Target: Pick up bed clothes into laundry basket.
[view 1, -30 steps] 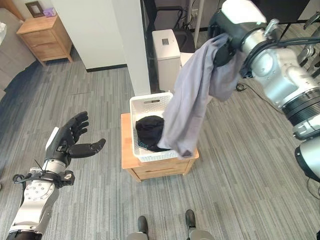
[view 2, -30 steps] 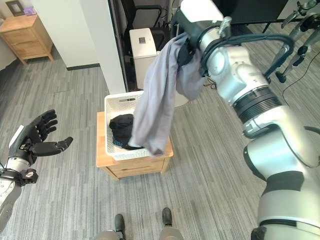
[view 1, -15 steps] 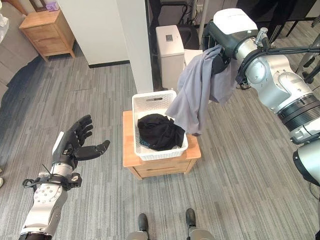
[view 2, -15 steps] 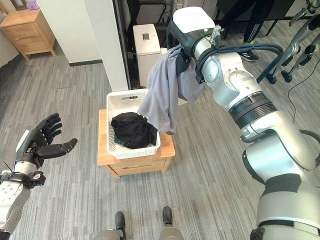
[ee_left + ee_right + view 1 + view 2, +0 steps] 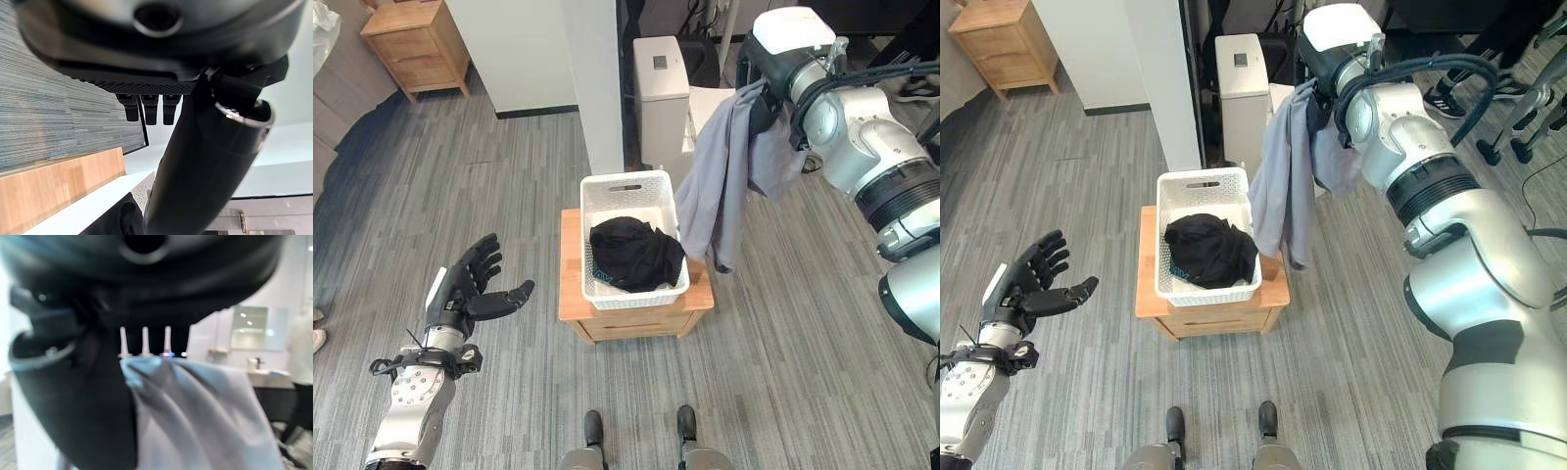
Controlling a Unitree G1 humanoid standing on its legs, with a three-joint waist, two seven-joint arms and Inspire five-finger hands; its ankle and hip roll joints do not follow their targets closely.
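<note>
**A:** Well, what do your head cameras give you?

**B:** From the left eye, one white laundry basket (image 5: 634,240) on one low wooden table (image 5: 570,294), and one black garment (image 5: 636,255) bundled inside it. A second piece, one grey garment (image 5: 724,181), hangs from my right hand (image 5: 766,106), which is raised high beyond the basket's right side. The cloth drapes down past the basket's right rim, its lower end over the table's right edge. My left hand (image 5: 470,292) is well apart from the table on its left, palm facing sideways, fingers spread and straight, thumb pointing toward the basket, holding nothing.

**A:** And the right eye?

**B:** Same count: one basket, two garments. A white pillar (image 5: 1163,78) stands behind the basket, a white bin (image 5: 1242,83) just beside the pillar, and one wooden nightstand (image 5: 1001,39) sits far off at the back left.

**A:** Your left wrist camera?

**B:** Thumb (image 5: 205,161) stretched straight out, fingers (image 5: 149,107) straight in a row beyond it. Past them I see the wooden table's edge, the basket's white rim and a bit of the black garment.

**A:** Right wrist?

**B:** Grey cloth is bunched against my palm, with my thumb (image 5: 88,396) curled against it and the fingertips (image 5: 144,342) over its upper fold. I am clasping the garment.
</note>
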